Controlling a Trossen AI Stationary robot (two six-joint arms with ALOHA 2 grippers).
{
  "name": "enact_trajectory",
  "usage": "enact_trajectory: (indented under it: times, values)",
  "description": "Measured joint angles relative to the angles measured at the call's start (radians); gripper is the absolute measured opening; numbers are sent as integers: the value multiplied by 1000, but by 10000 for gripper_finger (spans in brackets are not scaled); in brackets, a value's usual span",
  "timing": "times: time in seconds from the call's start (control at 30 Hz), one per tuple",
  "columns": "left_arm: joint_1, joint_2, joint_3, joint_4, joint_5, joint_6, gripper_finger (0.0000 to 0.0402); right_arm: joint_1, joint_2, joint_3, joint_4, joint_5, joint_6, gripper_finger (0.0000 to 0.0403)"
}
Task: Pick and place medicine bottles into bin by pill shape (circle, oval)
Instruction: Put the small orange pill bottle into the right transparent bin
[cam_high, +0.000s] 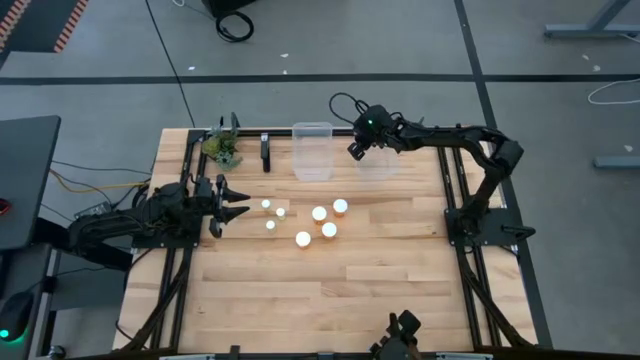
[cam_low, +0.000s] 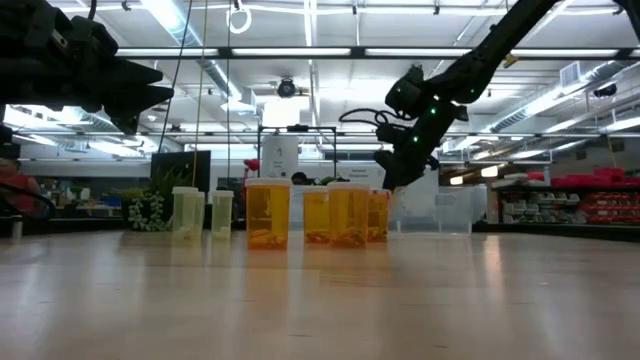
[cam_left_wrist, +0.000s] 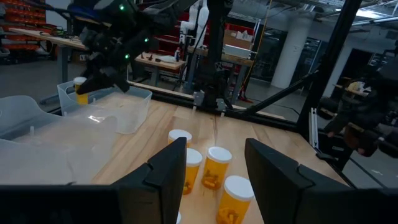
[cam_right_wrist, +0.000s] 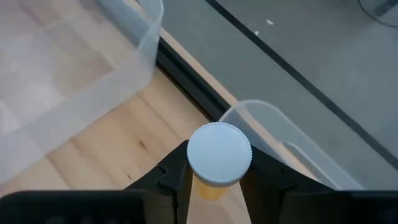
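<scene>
right wrist view gives us the plainest look at our grip: the right gripper (cam_right_wrist: 214, 183) is clamped on a medicine bottle (cam_right_wrist: 219, 155), its dark fingers pressed against the amber body just under the white cap, one on each side, so the bottle hangs upright between them. we judge we hold it below the cap so it stays level and can drop straight down. just beyond the cap curves the rim of the right bin (cam_right_wrist: 273, 118), and the left bin (cam_right_wrist: 81, 81) lies off to the other side with bare table between them. from the high view our right gripper (cam_high: 357, 148) hovers at the left edge of the right bin (cam_high: 378, 163), so the carried bottle seems about over its rim, not yet clearly inside. the other bottles (cam_high: 318, 222) stand clustered mid-table, well apart from this claw, caps up for easy picking. our left gripper (cam_high: 232, 203) waits beside that cluster at the table's left, its fingers spread apart around nothing.
</scene>
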Motion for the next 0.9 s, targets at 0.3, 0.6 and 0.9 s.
enact_trajectory:
  times: [0.3, 0.6, 0.9]
  values:
    - [0, 0, 0, 0, 0, 0, 172, -3, 3, -4, -4, 8, 42, 125]
    - [0, 0, 0, 0, 0, 0, 172, -3, 3, -169, 170, 9, 105, 125]
    - [0, 0, 0, 0, 0, 0, 172, -6, 3, -183, 221, 9, 107, 125]
